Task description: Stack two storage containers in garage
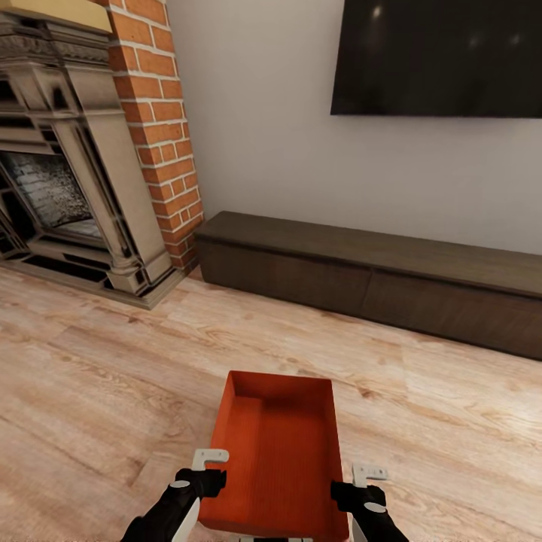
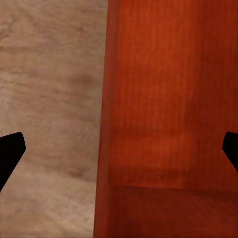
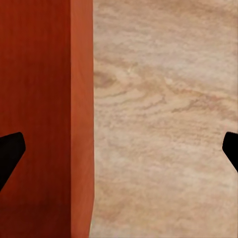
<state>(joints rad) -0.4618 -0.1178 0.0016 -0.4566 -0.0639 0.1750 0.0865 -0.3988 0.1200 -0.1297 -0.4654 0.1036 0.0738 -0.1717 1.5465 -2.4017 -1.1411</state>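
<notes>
One orange-red storage container point(image 1: 277, 452) lies open-top on the light wood plank floor point(image 1: 98, 391) of the living room, right in front of me. My left gripper point(image 1: 207, 470) is open at the bin's left wall point(image 2: 106, 124), with one finger point(image 2: 10, 153) over the floor and the other point(image 2: 230, 148) over the ribbed inside. At the right wall point(image 3: 82, 124) my right gripper point(image 1: 363, 482) is open too, with one fingertip point(image 3: 10, 156) over the bin and the other point(image 3: 230, 148) over the planks. The second container and the garage are out of view.
A red brick fireplace point(image 1: 154, 128) with a grey stone surround point(image 1: 75, 181) stands at the far left. A long low dark wood cabinet point(image 1: 376, 278) runs along the white wall, under a black wall TV point(image 1: 436, 56). Wood floor stretches between it and the bin.
</notes>
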